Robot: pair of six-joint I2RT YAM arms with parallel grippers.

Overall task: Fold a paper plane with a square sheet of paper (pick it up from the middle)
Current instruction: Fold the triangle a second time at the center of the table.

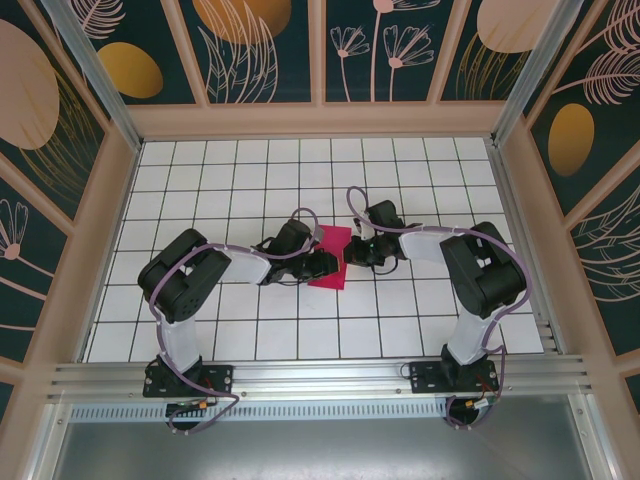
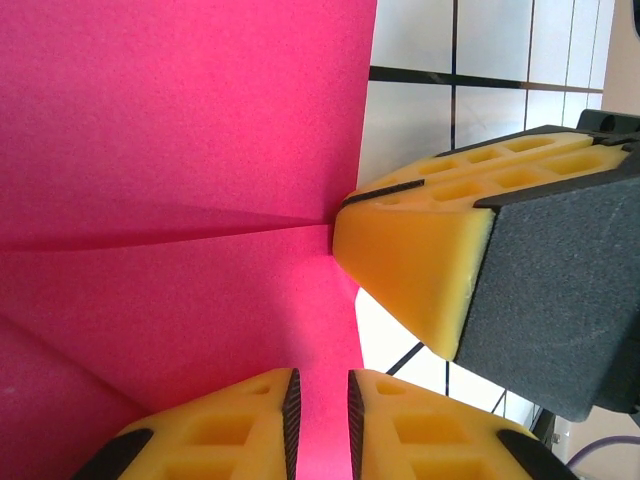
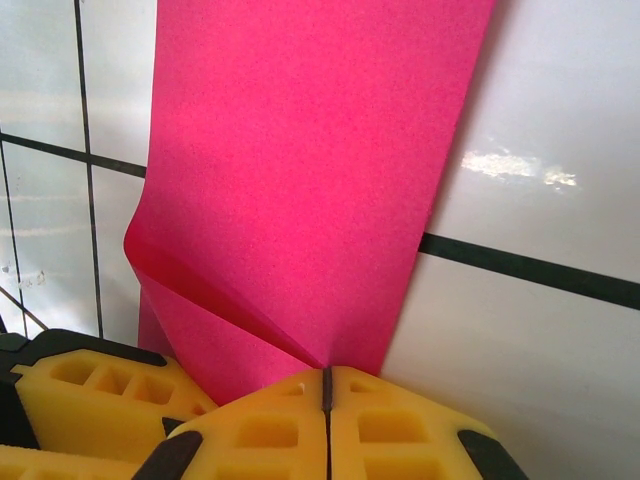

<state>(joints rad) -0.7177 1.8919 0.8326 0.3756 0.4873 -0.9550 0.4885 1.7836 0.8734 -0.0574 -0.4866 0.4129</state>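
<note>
No text, label, brand, number or sign can be read anywhere: the square sheet of paper [image 1: 330,268] is plain pink, the walls [image 1: 250,50] carry only painted leaves and flowers, and the table [image 1: 250,180] only a dark grid.
</note>
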